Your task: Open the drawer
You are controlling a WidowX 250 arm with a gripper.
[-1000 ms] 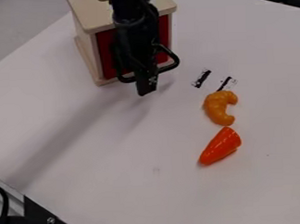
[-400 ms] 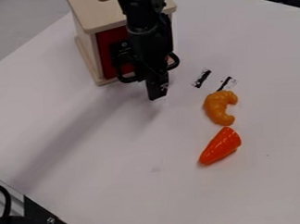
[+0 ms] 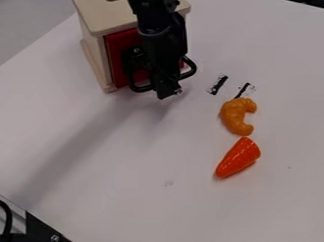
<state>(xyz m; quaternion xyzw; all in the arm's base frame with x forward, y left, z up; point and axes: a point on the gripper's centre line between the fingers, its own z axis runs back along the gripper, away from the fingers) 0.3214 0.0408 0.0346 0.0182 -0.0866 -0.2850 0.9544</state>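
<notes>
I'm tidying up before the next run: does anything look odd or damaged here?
Two ragged black marks on the white tabletop, near the curved orange toy, look like worn tape; a faint smudge sits nearer the camera. Nothing looks spilled.

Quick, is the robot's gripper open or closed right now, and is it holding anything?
Gripper: down by the black handle; it's mostly closed, but I can't tell whether it's holding it.

Wht tbl (image 3: 114, 194), gray flr (image 3: 21, 28) behind.
</notes>
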